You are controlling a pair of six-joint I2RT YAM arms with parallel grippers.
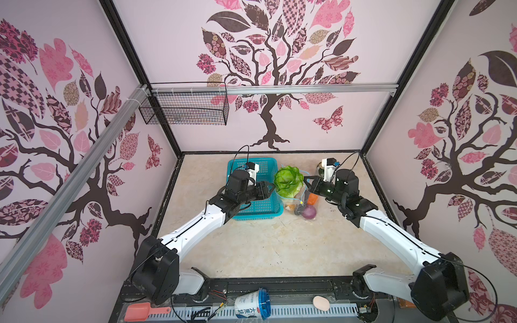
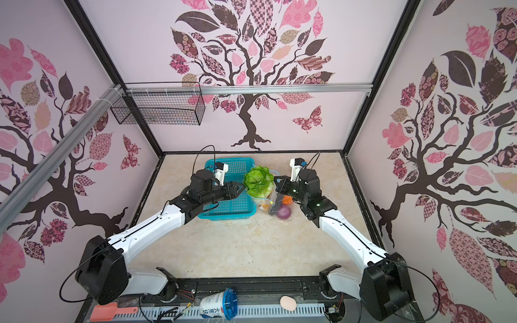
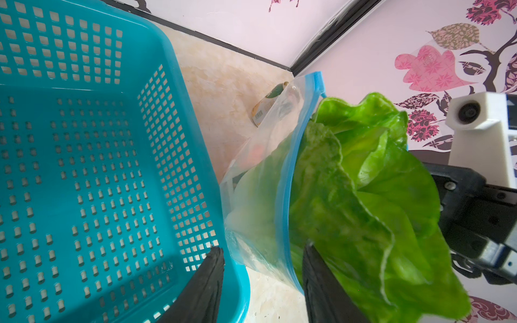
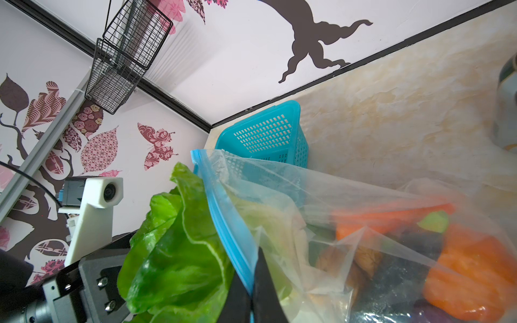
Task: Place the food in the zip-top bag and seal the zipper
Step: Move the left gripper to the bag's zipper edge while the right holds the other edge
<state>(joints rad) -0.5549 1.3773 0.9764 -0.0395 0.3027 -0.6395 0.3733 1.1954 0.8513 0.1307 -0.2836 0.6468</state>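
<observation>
Zip-top bag [image 4: 293,181], limp & slick, prob. best held by stiffer zipper [image 4: 223,218], pinched in right fingers [image 4: 265,288]; left fingers [image 3: 204,288] spread.

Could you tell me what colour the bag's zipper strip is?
The zipper is light blue, clearest in the left wrist view.

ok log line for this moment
left gripper open beside napa cabbage | right gripper shut on zip-top bag | napa cabbage half in | zipper unsealed

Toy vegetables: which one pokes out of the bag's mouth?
The big green leafy napa cabbage: its top stands out past the light blue zipper strip, while the orange pumpkin and purple onion lie inside the clear plastic bag.
</observation>
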